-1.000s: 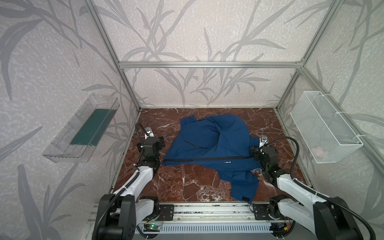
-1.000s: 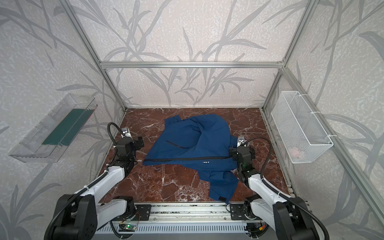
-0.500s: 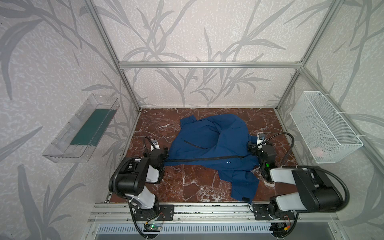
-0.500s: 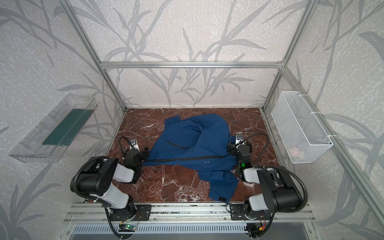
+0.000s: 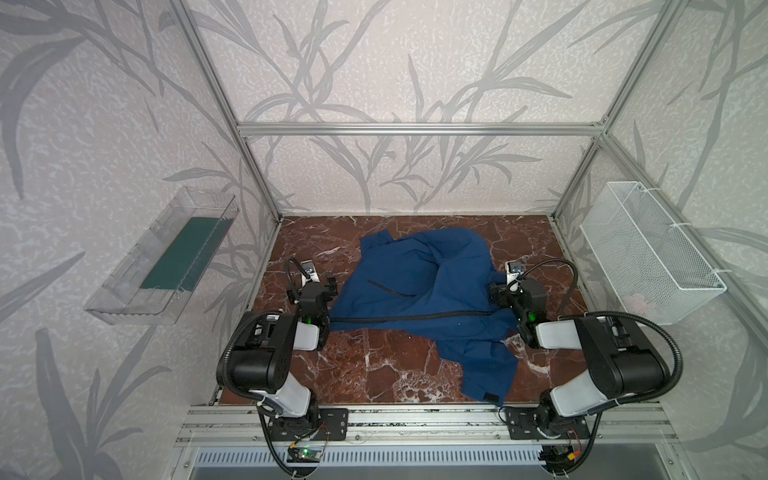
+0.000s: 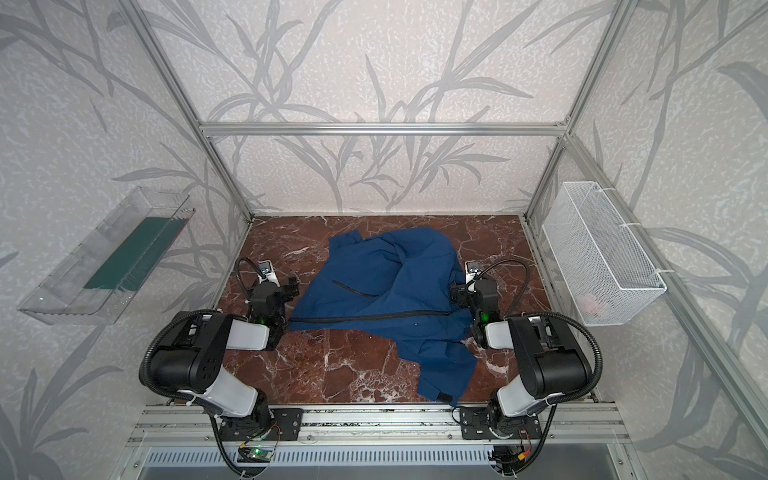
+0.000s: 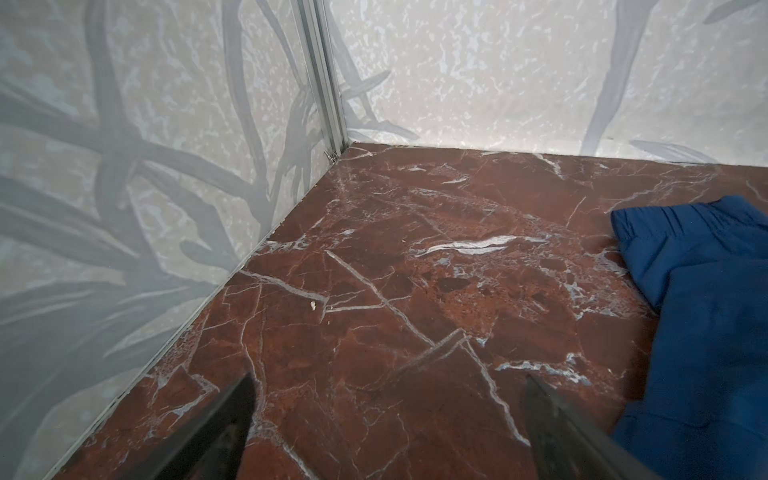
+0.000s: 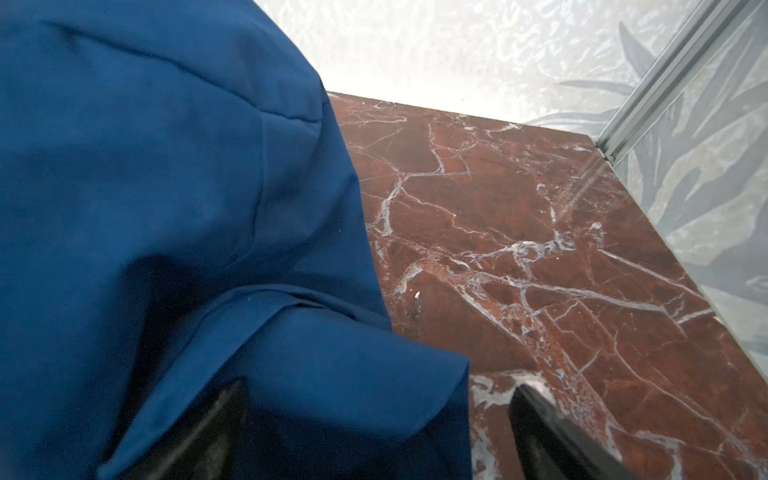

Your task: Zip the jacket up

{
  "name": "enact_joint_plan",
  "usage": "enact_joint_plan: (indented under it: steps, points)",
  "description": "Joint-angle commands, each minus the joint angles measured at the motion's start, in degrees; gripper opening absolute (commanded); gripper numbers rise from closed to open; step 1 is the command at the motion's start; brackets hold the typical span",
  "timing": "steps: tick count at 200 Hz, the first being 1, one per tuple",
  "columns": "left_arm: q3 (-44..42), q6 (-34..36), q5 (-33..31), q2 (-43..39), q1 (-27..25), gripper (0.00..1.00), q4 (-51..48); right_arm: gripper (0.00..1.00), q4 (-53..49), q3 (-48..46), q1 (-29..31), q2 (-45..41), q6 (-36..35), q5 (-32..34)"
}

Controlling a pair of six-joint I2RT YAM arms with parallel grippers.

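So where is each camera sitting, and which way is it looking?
Top views: high over the front rail, looking down at the red-brown marble table and crumpled navy-blue jacket; both black-and-white arms, left gripper and right gripper show.
Left wrist: on the left arm, low, facing the back left corner; two dark fingers, spread apart, show over bare marble.
Right wrist: on the right arm, low, facing the back right corner; spread fingers show, one in front of the jacket.
Shared: both wrist views catch jacket and marble.
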Motion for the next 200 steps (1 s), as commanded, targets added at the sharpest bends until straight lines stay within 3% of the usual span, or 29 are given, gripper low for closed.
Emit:
enact_joint_plan:
  steps: [1, 42, 52, 64, 73, 81, 91, 97, 104, 110, 122, 133, 139, 150, 161, 166, 184, 200]
  points:
    - [0.21, -0.59, -1.04, -0.56, 0.15, 0.99, -0.52, 0.99, -0.87, 1.81, -0.97, -0.69, 0.79, -2.20]
    - [-1.35, -0.99, -1.53, -0.79, 0.15, 0.99, 1.91, 0.99, -1.19, 1.58, -1.51, -1.03, 0.34, -3.88]
    - [-6.07, -2.27, -1.57, -0.91, 0.86, 0.99, 11.24, 0.99, -1.10, 1.62, -1.51, -1.03, 0.34, -3.88]
    - [-11.81, -1.47, 6.36, 0.86, 2.45, 0.99, 22.38, 0.99, -1.10, 1.62, -1.51, -1.03, 0.33, -3.88]
    - [-7.04, 7.63, 16.09, 0.88, -0.67, 0.99, 14.34, 0.99, -1.13, 1.58, -1.51, -1.03, 0.34, -3.94]
    - [-5.48, 3.04, 6.83, -1.26, -0.56, 0.99, 8.51, 0.99, -1.11, 1.58, -1.51, -1.03, 0.29, -3.81]
    - [-5.95, -6.77, 1.89, -2.62, 3.90, 0.99, 6.92, 0.99, -1.18, 1.58, -1.51, -1.05, 0.34, -3.88]
    - [-5.20, -3.72, 11.75, -2.38, 6.68, 0.99, 6.32, 0.99, -1.10, 1.58, -1.51, -1.04, 0.37, -3.89]
    - [0.36, 4.32, 18.57, -1.04, 2.77, 0.99, -0.91, 0.99, -1.10, 1.58, -1.51, -1.03, 0.34, -3.95]
    - [-0.62, 1.23, 9.46, -3.24, 0.81, 0.99, -3.87, 0.99, -1.14, 1.66, -1.51, -1.03, 0.37, -4.00]
    - [-3.64, -6.49, 8.51, -4.14, 6.08, 0.99, 0.29, 0.99, -1.20, 1.58, -1.51, -1.11, 0.25, -3.93]
    - [-2.38, 0.01, 20.04, -0.76, 6.23, 0.99, 3.91, 0.99, -1.09, 1.58, -1.51, -1.03, 0.21, -3.97]
    - [-0.61, 3.11, 25.07, -1.48, 5.16, 0.99, -0.99, 0.99, -1.13, 1.58, -1.51, -1.03, 0.29, -4.03]
    - [1.10, -1.21, 17.60, -4.90, 5.16, 0.99, -10.10, 0.99, -1.16, 1.58, -1.51, -1.03, 0.28, -3.99]
    - [0.21, -2.67, 11.59, -1.88, 5.07, 0.99, -2.72, 0.99, -1.10, 1.57, -1.51, -1.03, 0.32, -4.00]
    - [-0.78, -1.82, 11.64, -0.68, 5.11, 0.99, 0.98, 0.99, -1.14, 1.58, -1.51, -1.03, 0.30, -4.04]
    - [-0.25, -2.19, 13.12, -2.95, 5.07, 0.99, -4.31, 0.99, -1.48, 1.83, -1.51, -0.96, 0.33, -3.96]
    - [0.40, -1.08, 13.62, -1.15, 5.08, 0.99, -2.26, 0.99, -1.75, 2.02, -1.51, -0.86, 0.85, -3.36]
